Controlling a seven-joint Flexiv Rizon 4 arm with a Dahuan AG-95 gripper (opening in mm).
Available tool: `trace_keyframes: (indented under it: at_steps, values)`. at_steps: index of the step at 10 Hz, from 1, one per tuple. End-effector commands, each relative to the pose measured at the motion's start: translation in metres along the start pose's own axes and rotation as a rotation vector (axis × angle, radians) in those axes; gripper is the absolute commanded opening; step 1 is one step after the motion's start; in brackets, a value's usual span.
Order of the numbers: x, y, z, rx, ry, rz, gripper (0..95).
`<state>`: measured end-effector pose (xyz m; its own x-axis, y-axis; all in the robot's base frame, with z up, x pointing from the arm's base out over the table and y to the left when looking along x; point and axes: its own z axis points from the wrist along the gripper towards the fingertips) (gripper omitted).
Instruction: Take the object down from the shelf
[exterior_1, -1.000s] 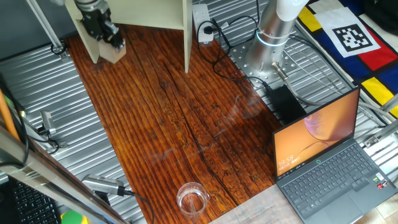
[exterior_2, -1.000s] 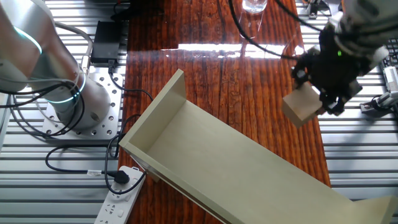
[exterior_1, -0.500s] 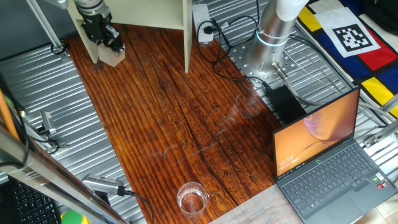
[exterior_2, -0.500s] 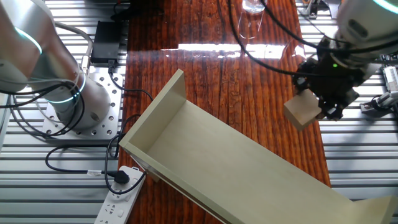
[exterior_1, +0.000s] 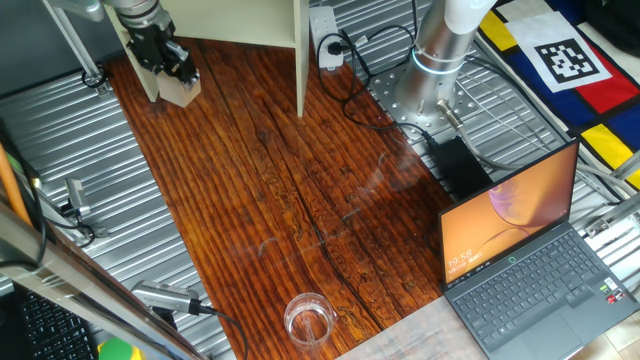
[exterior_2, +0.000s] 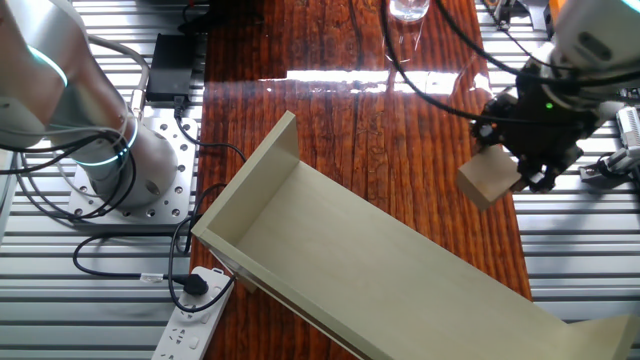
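Note:
The small light-tan wooden cube (exterior_1: 181, 91) is held in my gripper (exterior_1: 176, 73), high over the wooden table beside the left leg of the cream shelf (exterior_1: 299, 58). The cube does not touch the table. In the other fixed view the cube (exterior_2: 486, 181) hangs from the part-open gripper (exterior_2: 516, 165) just off the end of the shelf's flat board (exterior_2: 380, 270). The fingers close on the cube's sides. Nothing lies on the shelf's top board.
A clear drinking glass (exterior_1: 308, 319) stands at the table's near edge; it also shows in the other fixed view (exterior_2: 408, 8). An open laptop (exterior_1: 525, 262), a black power adapter (exterior_1: 460, 165), a power strip (exterior_2: 190, 315) and the arm's base (exterior_1: 438, 55) with cables sit beside the table.
My gripper has moved a little lower and slightly toward the shelf leg, still holding the cube. Between half a second ago and now it has barely moved.

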<state>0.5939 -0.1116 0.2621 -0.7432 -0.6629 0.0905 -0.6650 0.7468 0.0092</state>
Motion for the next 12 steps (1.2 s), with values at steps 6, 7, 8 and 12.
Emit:
trace_keyframes:
  at_steps: [6,7,8,12]
  values:
    - [0.000,0.000,0.000,-0.029,-0.021,-0.052,0.0]
    - [0.000,0.000,0.000,-0.029,-0.001,-0.032,0.0]
    - [0.000,0.000,0.000,-0.027,0.014,-0.014,0.0]
    - [-0.031,0.041,0.038,-0.007,-0.016,0.069,0.0]
